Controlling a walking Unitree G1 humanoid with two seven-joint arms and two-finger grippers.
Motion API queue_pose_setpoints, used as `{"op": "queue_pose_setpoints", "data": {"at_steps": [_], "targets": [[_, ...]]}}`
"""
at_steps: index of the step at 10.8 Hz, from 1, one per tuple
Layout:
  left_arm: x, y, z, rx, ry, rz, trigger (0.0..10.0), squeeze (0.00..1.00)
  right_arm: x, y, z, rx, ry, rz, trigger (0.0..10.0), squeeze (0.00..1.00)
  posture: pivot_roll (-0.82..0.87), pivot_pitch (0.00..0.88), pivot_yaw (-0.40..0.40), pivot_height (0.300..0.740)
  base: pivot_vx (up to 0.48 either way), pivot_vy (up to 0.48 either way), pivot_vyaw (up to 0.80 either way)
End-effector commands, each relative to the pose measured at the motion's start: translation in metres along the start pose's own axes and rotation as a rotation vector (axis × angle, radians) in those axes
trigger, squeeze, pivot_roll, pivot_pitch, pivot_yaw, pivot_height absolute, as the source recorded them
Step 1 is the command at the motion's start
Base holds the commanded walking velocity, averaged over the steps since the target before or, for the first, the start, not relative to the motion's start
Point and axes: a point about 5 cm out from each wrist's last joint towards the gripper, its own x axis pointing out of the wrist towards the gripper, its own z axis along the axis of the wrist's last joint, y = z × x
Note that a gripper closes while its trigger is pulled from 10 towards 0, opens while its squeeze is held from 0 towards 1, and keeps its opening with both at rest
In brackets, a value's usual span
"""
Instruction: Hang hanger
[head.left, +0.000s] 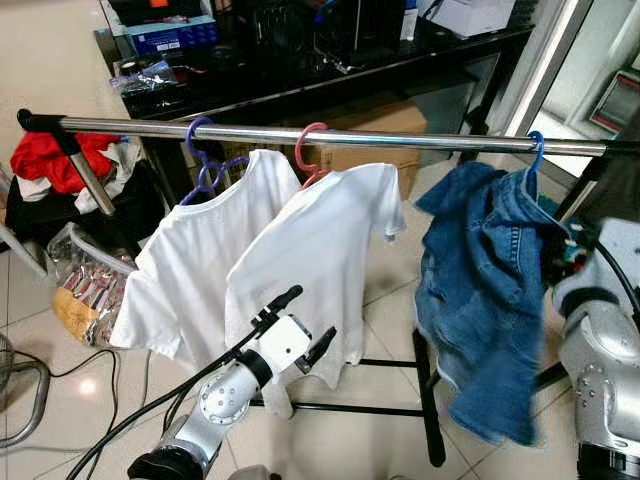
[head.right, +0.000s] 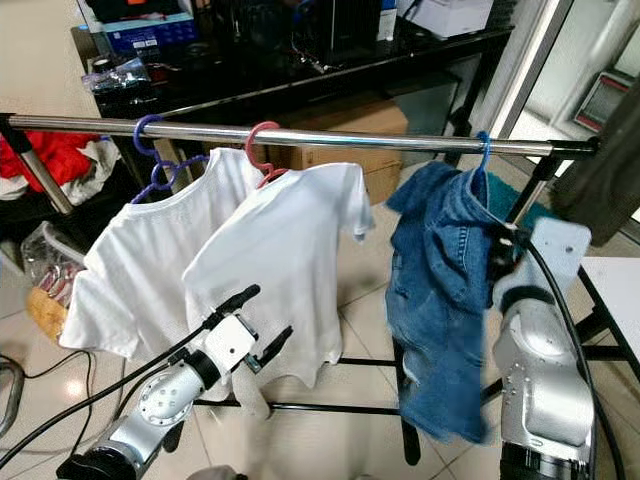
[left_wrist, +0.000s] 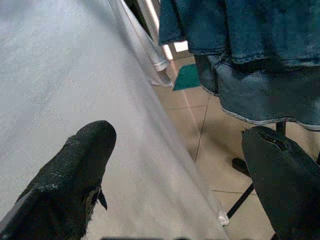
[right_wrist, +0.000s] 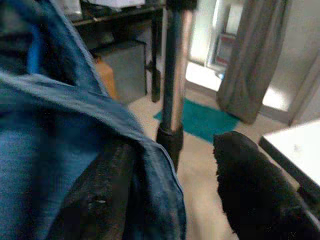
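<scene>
A silver rail (head.left: 400, 138) runs across in front of me. On it hang a purple hanger (head.left: 203, 152) and a pink hanger (head.left: 306, 150), each with a white T-shirt (head.left: 310, 250), and a blue hanger (head.left: 536, 150) carrying a denim jacket (head.left: 485, 290). My left gripper (head.left: 306, 324) is open, low down in front of the hem of the nearer T-shirt, with white cloth beside one finger (left_wrist: 75, 175). My right gripper (right_wrist: 185, 200) is open at the jacket's right edge, close to the rack's upright pole (right_wrist: 175, 75). Denim lies draped over one of its fingers (right_wrist: 100, 205).
Behind the rail stands a black table (head.left: 300, 80) with boxes on it and a cardboard box (head.left: 385, 120) under it. Red clothes (head.left: 50, 160) and a plastic bag (head.left: 85, 280) lie at the left. The rack's black base bars (head.left: 430, 410) and cables (head.left: 60, 370) cross the tiled floor.
</scene>
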Motion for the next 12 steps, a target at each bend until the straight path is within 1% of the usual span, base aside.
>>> {"op": "queue_pose_setpoints", "data": {"at_steps": [1,2,3,5,6,7,8,9,10,12], "targets": [[0.000,-0.001,-0.001,0.016,0.003,-0.018,10.0,0.00,0.000,-0.019,-0.007,0.024,0.062,-0.074,10.0,1.00,-0.02,0.000,0.026,0.740,0.000,0.000,0.00],[-0.001,-0.002,-0.002,0.020,0.005,-0.034,10.0,0.00,0.000,-0.026,-0.010,0.031,0.077,-0.093,10.0,0.59,-0.04,0.000,0.033,0.740,0.000,0.000,0.00],[-0.001,-0.003,-0.003,0.021,0.010,-0.040,10.0,0.00,-0.002,-0.025,-0.008,0.062,0.067,-0.091,10.0,0.00,-0.05,0.000,0.038,0.740,0.000,0.000,0.00],[0.002,-0.004,0.000,0.025,0.001,-0.060,10.0,0.00,-0.006,-0.030,-0.003,0.110,0.045,-0.143,10.0,0.00,-0.06,0.000,0.045,0.740,0.000,0.000,0.00],[0.003,-0.004,-0.001,0.027,0.001,-0.067,10.0,0.00,-0.006,-0.033,-0.003,0.237,0.052,-0.166,10.0,0.00,-0.07,0.000,0.051,0.740,0.000,0.000,0.00],[0.003,-0.004,-0.001,0.029,0.001,-0.073,10.0,0.00,-0.006,-0.031,-0.003,0.268,0.045,-0.141,10.0,0.00,-0.07,0.000,0.051,0.740,0.000,0.000,0.00],[0.003,-0.005,-0.001,0.029,0.002,-0.076,10.0,0.00,-0.006,-0.034,0.003,0.225,-0.002,-0.132,10.0,0.00,-0.07,0.000,0.052,0.740,0.000,0.000,0.00],[0.003,-0.005,-0.001,0.029,0.002,-0.077,10.0,0.00,-0.006,-0.036,0.006,0.214,-0.017,-0.134,10.0,0.00,-0.07,0.000,0.052,0.740,0.000,0.000,0.00],[0.002,-0.006,-0.002,0.028,0.007,-0.080,10.0,0.00,-0.006,-0.040,0.014,0.198,-0.052,-0.156,10.0,0.00,-0.07,0.000,0.051,0.740,0.000,0.000,0.00],[0.001,-0.007,-0.003,0.024,0.010,-0.078,10.0,0.00,-0.009,-0.039,0.013,0.199,-0.045,-0.147,10.0,0.00,-0.07,0.000,0.046,0.740,0.000,0.000,0.00]]}}
